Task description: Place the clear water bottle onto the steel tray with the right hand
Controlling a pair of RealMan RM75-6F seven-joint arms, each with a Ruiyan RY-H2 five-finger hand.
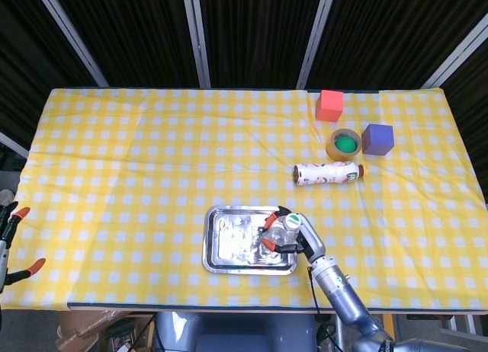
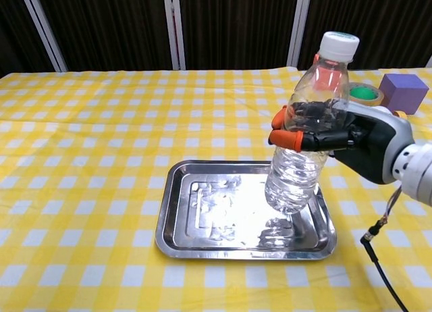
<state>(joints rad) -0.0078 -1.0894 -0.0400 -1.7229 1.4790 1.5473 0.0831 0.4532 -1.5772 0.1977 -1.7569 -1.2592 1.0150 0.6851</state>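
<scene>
The clear water bottle (image 2: 301, 144) with a white cap stands upright in my right hand (image 2: 341, 137), whose orange-tipped fingers wrap its middle. Its base hangs just over the right part of the steel tray (image 2: 182, 217); contact with the tray floor cannot be told. From the head view the bottle (image 1: 279, 230) and right hand (image 1: 295, 235) sit over the tray's (image 1: 229, 245) right side. My left hand (image 1: 11, 245) shows only at the far left edge, off the table, fingers spread and holding nothing.
A labelled white bottle (image 1: 328, 172) lies on its side behind the tray. Further back are a tape roll with a green centre (image 1: 344, 143), a purple cube (image 1: 377, 139) and a red cube (image 1: 330, 105). Yellow checked cloth covers the table.
</scene>
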